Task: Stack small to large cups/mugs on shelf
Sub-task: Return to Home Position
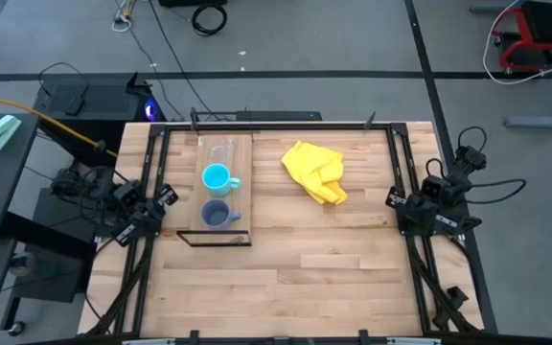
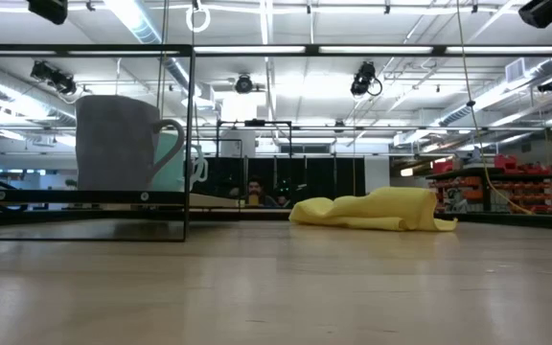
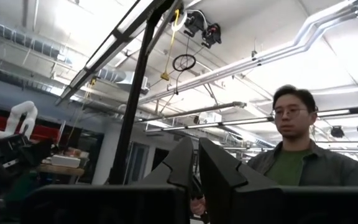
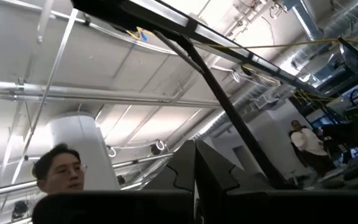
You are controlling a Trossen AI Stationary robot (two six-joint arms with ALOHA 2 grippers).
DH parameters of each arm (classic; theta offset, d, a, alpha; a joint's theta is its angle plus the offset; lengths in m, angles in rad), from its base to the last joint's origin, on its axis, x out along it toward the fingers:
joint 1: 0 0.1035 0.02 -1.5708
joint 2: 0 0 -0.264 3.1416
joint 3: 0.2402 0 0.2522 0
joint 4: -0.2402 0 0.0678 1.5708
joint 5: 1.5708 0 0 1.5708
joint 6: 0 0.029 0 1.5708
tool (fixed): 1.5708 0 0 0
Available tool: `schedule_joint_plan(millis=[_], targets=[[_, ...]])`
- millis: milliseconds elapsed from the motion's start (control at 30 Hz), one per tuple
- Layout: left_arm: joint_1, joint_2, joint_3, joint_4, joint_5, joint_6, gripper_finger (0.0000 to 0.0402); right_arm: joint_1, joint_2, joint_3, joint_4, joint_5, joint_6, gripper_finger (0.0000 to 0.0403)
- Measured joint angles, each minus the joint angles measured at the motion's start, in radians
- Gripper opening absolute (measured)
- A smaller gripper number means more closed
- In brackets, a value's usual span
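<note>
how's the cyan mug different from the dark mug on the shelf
Colour: the cyan mug is bright, the dark mug blue-grey. Place: the dark mug stands at the black-framed end of the shelf, the cyan mug mid-board. Both are upright, handles toward the yellow cloth.

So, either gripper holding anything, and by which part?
Nothing held. Left gripper and right gripper are shut and empty at the table's sides. Glass cup, cyan mug and dark mug stand on the shelf.

Left arm, right arm: black, blocky, cables looping behind the jaws; fingers dark, wedge-shaped.
</note>
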Motion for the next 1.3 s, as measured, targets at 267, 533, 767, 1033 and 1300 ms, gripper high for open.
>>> schedule_joint_plan(millis=[267,533,767,1033,1300], targets=[[0.000,0.000,0.000,-0.104,0.006,-0.003,0.0034,-0.007,0.000,0.000,-0.015,0.000,-0.054,0.0013],[0.058,0.000,0.000,-0.351,-0.098,0.025,0.0040,-0.163,0.000,0.000,-0.222,0.126,-0.118,0.0013],[0.150,0.000,0.000,-0.491,-0.182,0.004,0.0038,-0.403,0.000,0.001,-0.481,0.142,0.037,0.0013],[0.200,0.000,0.000,-0.605,-0.182,-0.011,0.0052,-0.557,0.000,0.001,-0.607,0.121,-0.007,0.0013],[0.200,0.001,0.000,-0.640,-0.180,0.067,0.0065,-0.567,0.026,0.001,-0.638,0.116,-0.212,0.0013]])
